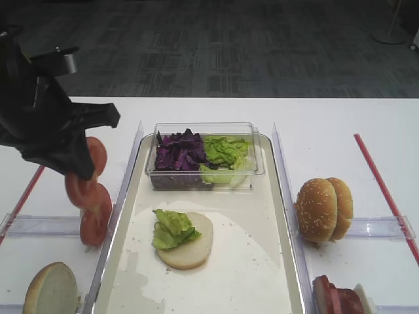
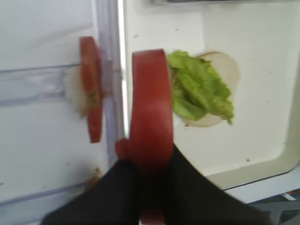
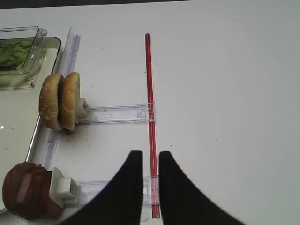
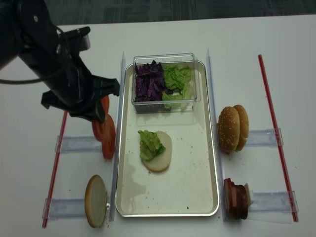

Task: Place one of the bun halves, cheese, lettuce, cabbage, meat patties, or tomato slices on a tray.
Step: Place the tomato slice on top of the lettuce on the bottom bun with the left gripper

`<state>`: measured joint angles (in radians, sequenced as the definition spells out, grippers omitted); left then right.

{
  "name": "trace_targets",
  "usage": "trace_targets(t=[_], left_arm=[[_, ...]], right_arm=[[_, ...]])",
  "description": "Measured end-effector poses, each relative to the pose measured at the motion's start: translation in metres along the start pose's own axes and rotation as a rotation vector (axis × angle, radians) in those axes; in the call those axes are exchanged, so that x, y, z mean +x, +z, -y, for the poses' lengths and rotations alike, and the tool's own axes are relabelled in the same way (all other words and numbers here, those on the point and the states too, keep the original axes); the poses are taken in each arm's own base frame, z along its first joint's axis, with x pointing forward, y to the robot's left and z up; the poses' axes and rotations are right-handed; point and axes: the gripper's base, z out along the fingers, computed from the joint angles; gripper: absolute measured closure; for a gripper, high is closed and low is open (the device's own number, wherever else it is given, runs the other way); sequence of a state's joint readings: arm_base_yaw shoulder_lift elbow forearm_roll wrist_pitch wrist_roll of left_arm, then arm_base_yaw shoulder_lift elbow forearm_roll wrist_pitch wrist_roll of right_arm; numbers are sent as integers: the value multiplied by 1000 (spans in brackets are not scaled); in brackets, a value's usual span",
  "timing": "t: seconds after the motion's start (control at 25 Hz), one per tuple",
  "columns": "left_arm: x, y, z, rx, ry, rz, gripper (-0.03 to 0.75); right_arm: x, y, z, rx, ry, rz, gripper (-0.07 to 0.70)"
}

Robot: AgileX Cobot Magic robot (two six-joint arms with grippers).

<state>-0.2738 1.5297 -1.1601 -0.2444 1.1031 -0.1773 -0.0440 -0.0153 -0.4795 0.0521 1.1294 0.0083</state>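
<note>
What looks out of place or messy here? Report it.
Nothing is damaged. The tray floor is crumb-speckled with a smeared patch near the bottom bun half, whose lettuce overhangs one edge. The left end effector holds a tomato slice on edge.

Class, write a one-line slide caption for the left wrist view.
Left hand shut on a tomato slice, held on edge beside the tray with its lettuce-topped bun half.

One tray (image 4: 213, 148), one clear box (image 4: 165, 101), two sesame bun tops (image 4: 233, 128), two pale bun bottoms (image 4: 95, 200)
</note>
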Motion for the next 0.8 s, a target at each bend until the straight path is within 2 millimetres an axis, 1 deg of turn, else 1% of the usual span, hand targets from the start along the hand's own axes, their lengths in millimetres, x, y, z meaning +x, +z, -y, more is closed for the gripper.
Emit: trace_targets(t=[0.36,0.64,0.8], left_arm=[[-2,-5,31,343,50,29,663],[-3,-15,50,583,78,64,663],[-5,-21,58,688,84,91,663]], right_arm=[[0,0,0,0,0,0,501],[0,0,0,0,0,0,501],[0,0,0,0,0,0,501]])
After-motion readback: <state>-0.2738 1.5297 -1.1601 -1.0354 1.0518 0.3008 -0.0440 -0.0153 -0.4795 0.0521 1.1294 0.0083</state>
